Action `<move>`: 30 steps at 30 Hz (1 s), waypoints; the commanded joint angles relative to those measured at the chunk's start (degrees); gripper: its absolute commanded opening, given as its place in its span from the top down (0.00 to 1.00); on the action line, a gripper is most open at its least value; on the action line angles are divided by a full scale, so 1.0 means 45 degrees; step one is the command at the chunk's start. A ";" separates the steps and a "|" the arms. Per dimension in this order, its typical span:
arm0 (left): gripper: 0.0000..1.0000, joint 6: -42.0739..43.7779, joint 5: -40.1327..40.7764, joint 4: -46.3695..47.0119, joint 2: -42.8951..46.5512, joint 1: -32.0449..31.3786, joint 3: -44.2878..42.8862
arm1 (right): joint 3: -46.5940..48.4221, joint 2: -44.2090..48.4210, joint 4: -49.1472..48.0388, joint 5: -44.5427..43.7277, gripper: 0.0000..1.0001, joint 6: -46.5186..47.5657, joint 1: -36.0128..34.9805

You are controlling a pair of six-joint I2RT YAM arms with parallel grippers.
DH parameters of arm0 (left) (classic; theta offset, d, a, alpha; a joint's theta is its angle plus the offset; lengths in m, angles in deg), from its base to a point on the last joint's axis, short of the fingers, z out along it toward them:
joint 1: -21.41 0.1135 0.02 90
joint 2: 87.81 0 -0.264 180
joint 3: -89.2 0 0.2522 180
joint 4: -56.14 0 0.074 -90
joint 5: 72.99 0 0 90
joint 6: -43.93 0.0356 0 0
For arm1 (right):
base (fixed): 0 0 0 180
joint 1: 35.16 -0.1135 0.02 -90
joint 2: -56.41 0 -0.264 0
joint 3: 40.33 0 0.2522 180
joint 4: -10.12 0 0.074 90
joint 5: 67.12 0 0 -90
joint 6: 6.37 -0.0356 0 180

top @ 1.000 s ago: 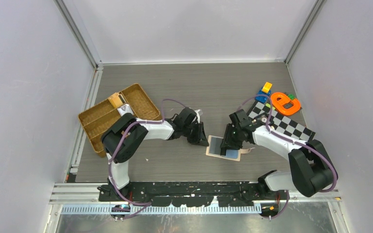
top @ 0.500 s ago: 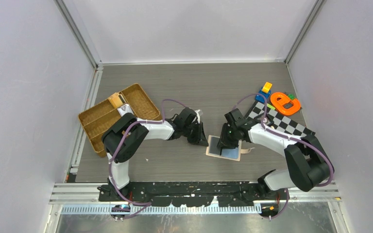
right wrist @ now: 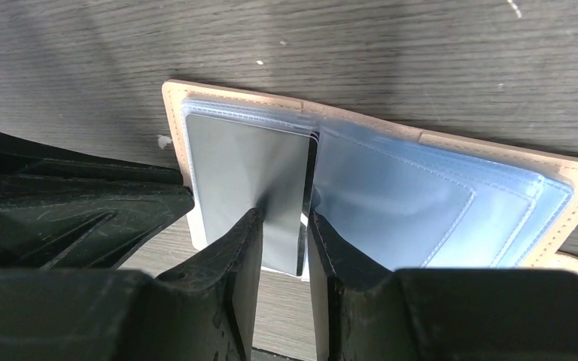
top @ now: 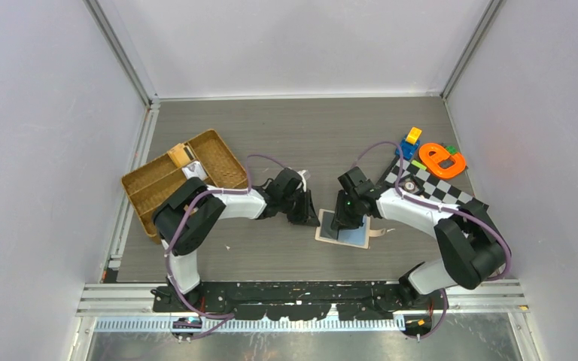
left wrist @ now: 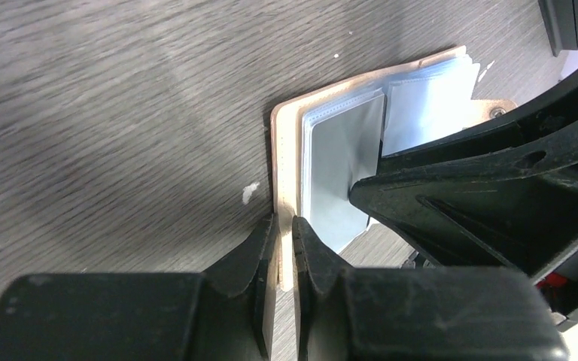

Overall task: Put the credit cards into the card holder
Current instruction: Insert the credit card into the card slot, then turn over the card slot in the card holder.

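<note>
The card holder [top: 354, 238] is laid open and flat on the bench [top: 286, 135], near the middle and between the two arms. Its left peach rim is clamped between the nearly closed fingers of the left hand [left wrist: 284, 226], which is brought in low from the left. The right hand [right wrist: 282, 218] is held over the holder's left half with its fingers parted. Their tips are set on the grey-silver card [right wrist: 244, 165] close to its right edge. No clamp on the card is seen, and whether it is pressed cannot be told. The card is lodged in the left pocket, with its right edge at the fold. Pale blue pockets [right wrist: 429, 188] are seen on the right half; whether a card sits in them cannot be told. The snap tab [top: 380, 232] is turned out to the right.

Bare bench is seen beyond the holder toward the far wall, and a narrower strip before the near edge. The wicker tray [top: 222, 162] is set well to the left, angled near the bench's left edge. The checkered mat [top: 444, 192] and an orange toy [top: 442, 159] are placed by the right edge.
</note>
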 commanded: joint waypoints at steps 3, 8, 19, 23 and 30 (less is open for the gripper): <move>0.83 0.0514 0.0869 -0.0834 0.0838 -0.0214 0.0378 | 0.1045 0.0448 0.0009 -0.0179 0.62 -0.0099 -0.0317; 0.71 0.0907 0.1366 -0.1750 0.1656 -0.0216 0.0447 | 0.1640 0.1530 0.1774 -0.1233 0.47 0.0262 -0.0333; 0.56 0.1203 0.1663 -0.2272 0.2381 -0.0209 0.0564 | 0.0696 0.2289 0.3042 -0.2367 0.39 0.0354 0.0375; 0.56 0.1198 0.1674 -0.2291 0.2422 -0.0209 0.0583 | 0.0232 0.2091 0.2801 -0.2304 0.41 0.0244 0.0372; 0.56 0.1193 0.1662 -0.2297 0.2418 -0.0210 0.0610 | -0.0045 0.1430 0.2279 -0.2057 0.49 0.0144 0.0370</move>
